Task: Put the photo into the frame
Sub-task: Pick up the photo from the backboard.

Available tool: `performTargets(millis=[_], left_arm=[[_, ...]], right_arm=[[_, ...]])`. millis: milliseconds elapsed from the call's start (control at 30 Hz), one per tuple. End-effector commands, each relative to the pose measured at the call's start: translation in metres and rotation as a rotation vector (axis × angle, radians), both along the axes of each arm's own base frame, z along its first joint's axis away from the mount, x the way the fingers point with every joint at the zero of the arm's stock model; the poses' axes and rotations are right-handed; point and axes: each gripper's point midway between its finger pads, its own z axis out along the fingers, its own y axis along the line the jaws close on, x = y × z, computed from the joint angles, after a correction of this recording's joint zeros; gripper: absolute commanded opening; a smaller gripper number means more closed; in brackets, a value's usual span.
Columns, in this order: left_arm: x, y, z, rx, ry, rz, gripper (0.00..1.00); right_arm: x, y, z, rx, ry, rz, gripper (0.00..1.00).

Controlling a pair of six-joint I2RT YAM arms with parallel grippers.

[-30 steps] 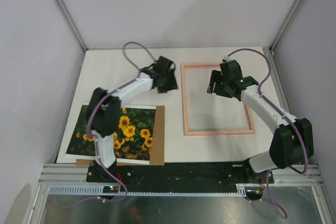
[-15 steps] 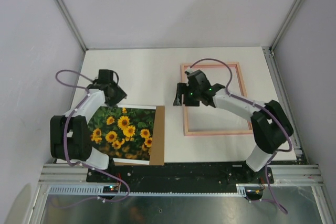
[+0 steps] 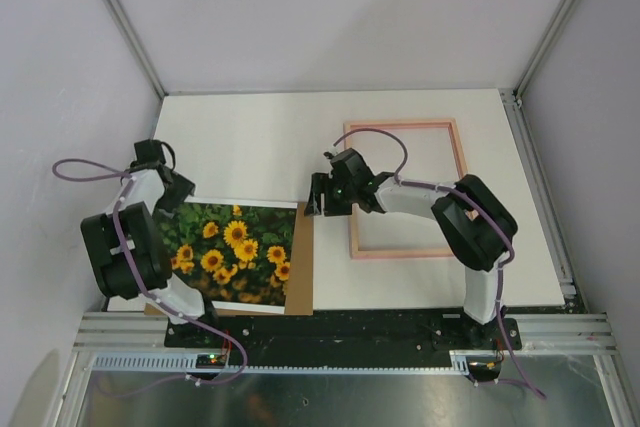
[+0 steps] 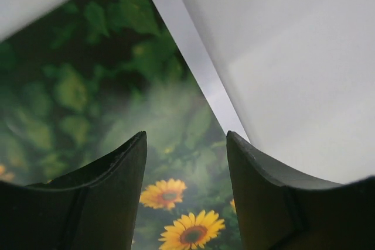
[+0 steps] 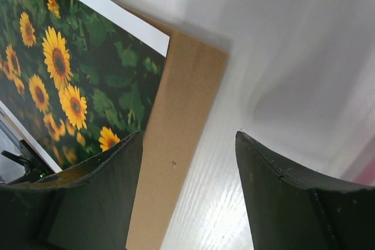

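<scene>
Paper lying this flat is the chief hazard we note. The photo [image 3: 235, 252] rests face up on the brown backing board [image 3: 303, 257] at the near left of the desk [image 3: 250, 137], well apart from the frame [image 3: 400, 125], which lies flat on the right side.

The left fingers [image 4: 99, 197] stand apart with nothing between them, over the photo's far left edge. The right fingers [image 5: 88, 191] are likewise apart and empty, above the far right corner of the board, just beside the photo's edge.

Risks, in our judgement:
- A pinch at the right edge could take the board with the print, or the board alone, since the two overlap there.
- Pressing down on the print to lift an edge could crease or scuff it.
- Uneven pulls from the two arms could bow or tear it.
- A push could slide print and board together towards the desk edge.

Condition of the photo: yellow sunflowers on dark green leaves, with a narrow white border. It looks flat and uncreased. Part of its left side is hidden by the left arm.
</scene>
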Motion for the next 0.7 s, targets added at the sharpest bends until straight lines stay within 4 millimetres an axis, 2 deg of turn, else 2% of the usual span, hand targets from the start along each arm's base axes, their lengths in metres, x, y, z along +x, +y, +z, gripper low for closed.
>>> performTargets(millis=[0, 200, 333, 467, 667], left_arm=[[0.009, 0.042, 0.013, 0.103, -0.015, 0.065, 0.61], [0.008, 0.086, 0.013, 0.222, 0.046, 0.154, 0.61], [0.010, 0.105, 0.008, 0.280, 0.092, 0.181, 0.62], [0.011, 0.116, 0.000, 0.308, 0.132, 0.194, 0.63], [0.012, 0.118, -0.018, 0.304, 0.175, 0.177, 0.65]], right_arm=[[0.016, 0.033, 0.019, 0.095, -0.065, 0.023, 0.69], [0.017, 0.045, 0.015, 0.100, -0.069, 0.043, 0.69], [0.017, 0.048, 0.013, 0.100, -0.072, 0.056, 0.69], [0.016, 0.049, 0.011, 0.091, -0.079, 0.066, 0.69], [0.014, 0.048, 0.004, 0.074, -0.076, 0.073, 0.69]])
